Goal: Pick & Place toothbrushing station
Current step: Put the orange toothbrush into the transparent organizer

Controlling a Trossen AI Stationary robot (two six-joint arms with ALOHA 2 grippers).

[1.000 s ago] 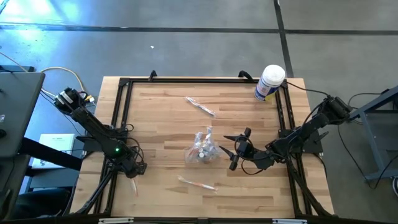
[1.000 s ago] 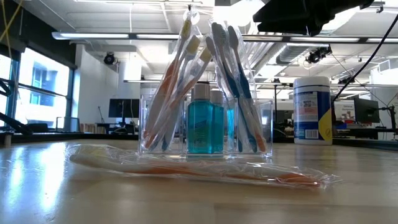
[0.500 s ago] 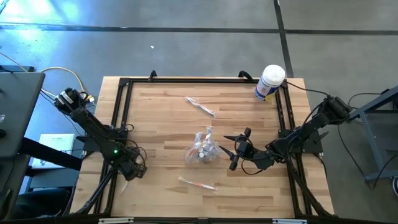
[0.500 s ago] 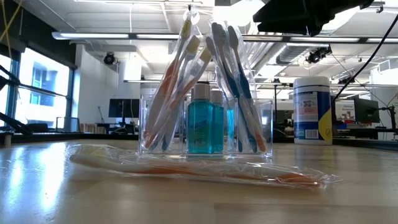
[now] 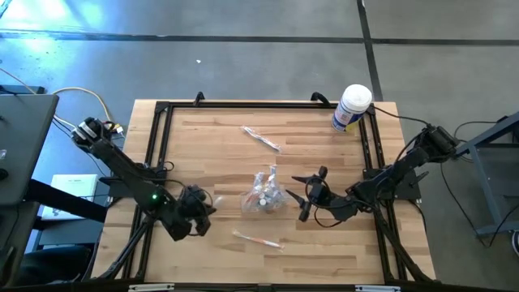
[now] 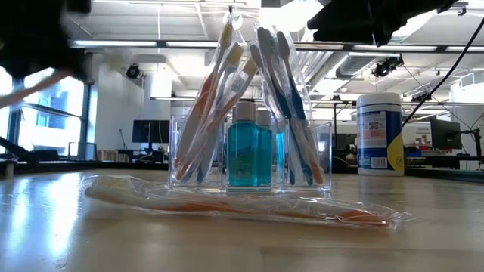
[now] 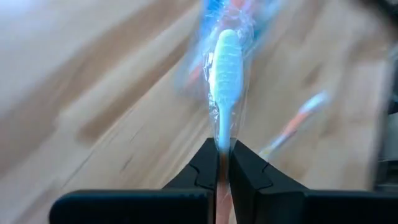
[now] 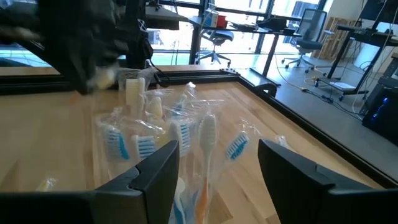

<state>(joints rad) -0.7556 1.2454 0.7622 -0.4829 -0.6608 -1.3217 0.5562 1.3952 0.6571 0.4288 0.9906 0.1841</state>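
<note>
Overhead, a wooden table (image 5: 219, 154) stands on grey concrete floor (image 5: 243, 65).

Pale wooden table (image 5: 219, 154), planked, with a soft sheen; matt black metal frame (image 5: 162, 109) along its edges. The toothbrushing station (image 6: 249, 151) is clear glossy plastic. Crinkly, shiny film wraps the toothbrush (image 7: 224, 68) pinched between the left gripper (image 7: 224, 163) jaws, matt black, probably plastic

No text can be read; the blue label on the white canister (image 6: 377, 133) is too small to make out.
</note>
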